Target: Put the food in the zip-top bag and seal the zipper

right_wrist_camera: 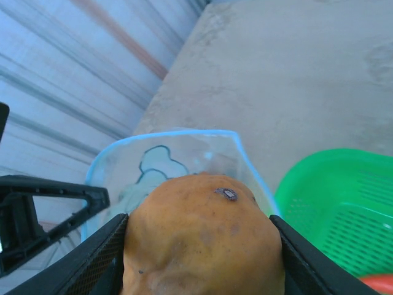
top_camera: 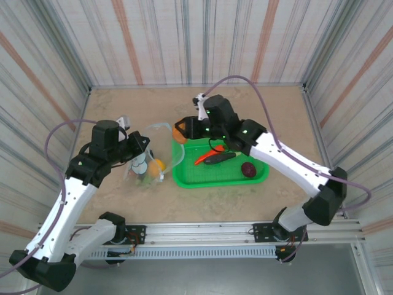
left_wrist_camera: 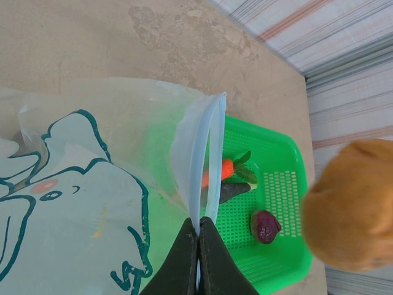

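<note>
Three walls box in the table: back wall (top_camera: 196,37), left wall (top_camera: 37,74) and right wall (top_camera: 359,61). All ribbed panels, white-grey w/ orange-brown & grey stripes. Tabletop (top_camera: 135,104) is beige, mottled, stone-like, w/ darker blotches near the back. Along the near edge runs an aluminium rail (top_camera: 215,229), w/ a slotted strip (top_camera: 209,252) just below it & a plain grey surface (top_camera: 215,276) beyond. Light is even & diffuse, shadows soft.

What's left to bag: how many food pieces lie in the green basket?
3: carrot and dark piece side by side, purple piece apart, nearer the basket wall. The right arm may hide more.
</note>
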You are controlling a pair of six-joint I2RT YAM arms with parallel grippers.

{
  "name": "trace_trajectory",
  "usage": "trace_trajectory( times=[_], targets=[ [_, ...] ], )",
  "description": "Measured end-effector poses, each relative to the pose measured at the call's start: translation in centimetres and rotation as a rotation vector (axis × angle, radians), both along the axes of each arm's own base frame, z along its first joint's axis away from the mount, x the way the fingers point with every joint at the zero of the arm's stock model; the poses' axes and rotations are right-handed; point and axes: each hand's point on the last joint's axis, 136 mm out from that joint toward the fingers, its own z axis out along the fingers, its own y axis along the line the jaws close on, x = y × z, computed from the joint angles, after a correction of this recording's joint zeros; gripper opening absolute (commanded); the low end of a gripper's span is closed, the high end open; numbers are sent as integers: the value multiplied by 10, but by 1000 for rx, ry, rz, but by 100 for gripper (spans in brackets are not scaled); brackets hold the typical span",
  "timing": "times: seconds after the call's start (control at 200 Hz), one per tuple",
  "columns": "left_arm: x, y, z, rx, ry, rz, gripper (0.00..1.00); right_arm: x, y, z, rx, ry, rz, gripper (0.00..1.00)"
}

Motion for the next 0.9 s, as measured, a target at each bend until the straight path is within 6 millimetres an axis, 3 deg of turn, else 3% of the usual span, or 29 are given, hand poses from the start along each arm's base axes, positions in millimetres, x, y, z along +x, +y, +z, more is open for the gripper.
trace_trajectory(
  times=[0.12,0.296,0.376,0.431,0.556,0.902],
  targets=[
    [-1,-1,6,-11,-12,-2,0,-2,34,-35,-33,36,46,55],
    [-4,1,18,-24,-43,0,0,-6,67,-86,-96,112,77,58],
    [-5,2,22,-27,-58,5,0,-6,80,-98,-110,128,83,68],
    [-5,3,25,-28,-65,9,0,-5,87,-102,-113,138,86,76],
    [-4,4,25,-31,-64,24,0,-3,99,-104,-107,147,87,83],
    [-3,8,25,-26,-67,46,0,-4,96,-99,-103,142,88,76]
  ],
)
